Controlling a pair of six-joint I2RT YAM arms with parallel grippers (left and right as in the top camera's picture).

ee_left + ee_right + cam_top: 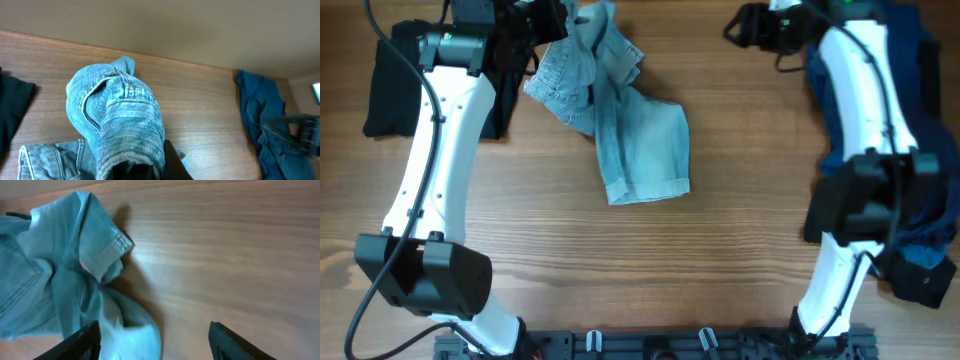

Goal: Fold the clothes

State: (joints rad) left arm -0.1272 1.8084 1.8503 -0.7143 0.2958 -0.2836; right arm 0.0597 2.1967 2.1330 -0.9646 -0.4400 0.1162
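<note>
A wooden table [740, 250], overhead: pale denim shorts [630, 140] lie crumpled at far centre, one end raised at the left gripper [542, 28]. Left wrist view: that pincer pinches bunched denim. Right wrist view: the right gripper [154, 330] is spread and empty beside the shorts; folding looks barely begun.

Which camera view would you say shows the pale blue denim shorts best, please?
The overhead view: it shows nearly all of the denim shorts, crumpled on the table with one cuffed leg stretched out. The left wrist view shows only a bunched fold close up; the right wrist view a large crumpled part.
</note>
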